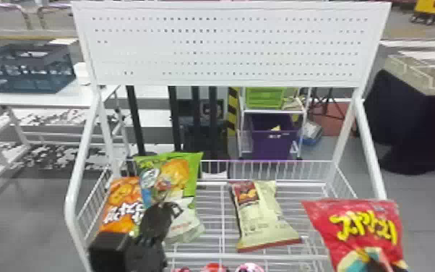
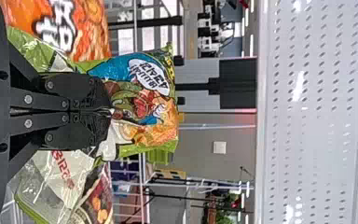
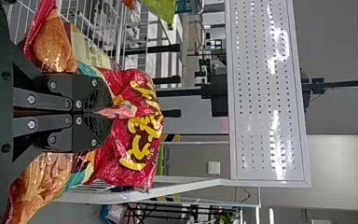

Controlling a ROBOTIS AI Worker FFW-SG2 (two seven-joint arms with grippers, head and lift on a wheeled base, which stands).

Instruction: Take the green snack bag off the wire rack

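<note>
- Our left gripper (image 2: 109,111) is closed on a front fold of the green snack bag (image 1: 172,173), at the wire rack's (image 1: 198,256) left
- Our right gripper (image 3: 110,112) is shut, empty, against a red bag (image 1: 365,220)
- We expect light, slick film, crushable contents: hold mid-fold, gently

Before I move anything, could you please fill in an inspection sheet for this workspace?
Surface: white wire rack with low wire sides.
Job's things: green snack bag, upright at the rack's left; whether it touches the wires, I cannot tell.
Clutter: orange bag left of it, cream bag lying mid-rack, red bag at the right.
Grippers: left gripper shut on the green snack bag; right gripper shut, empty, against the red bag.
Cables: nothing seen on the rack.
Surroundings: white pegboard above; purple bin behind.
</note>
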